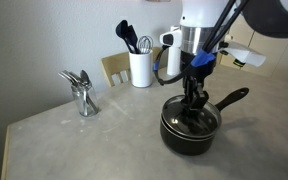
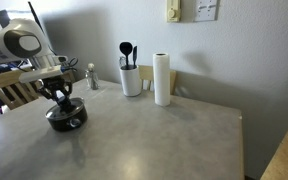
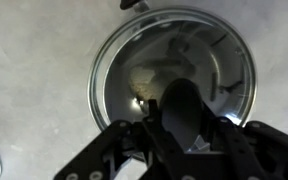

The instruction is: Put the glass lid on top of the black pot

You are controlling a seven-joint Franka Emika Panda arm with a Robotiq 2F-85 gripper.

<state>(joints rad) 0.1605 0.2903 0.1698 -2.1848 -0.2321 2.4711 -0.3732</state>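
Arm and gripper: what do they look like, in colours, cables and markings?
The arm is white, with a silvery wrist section and a blue part just above the gripper. The gripper is black, with jointed linkage fingers. Black cables run alongside the wrist. No markings are readable.

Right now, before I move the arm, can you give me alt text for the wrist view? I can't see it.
Looking straight down, the gripper straddles the dark knob of the glass lid, which lies round and level over the black pot. Grey countertop surrounds it; whether the fingers actually grip the knob is unclear.
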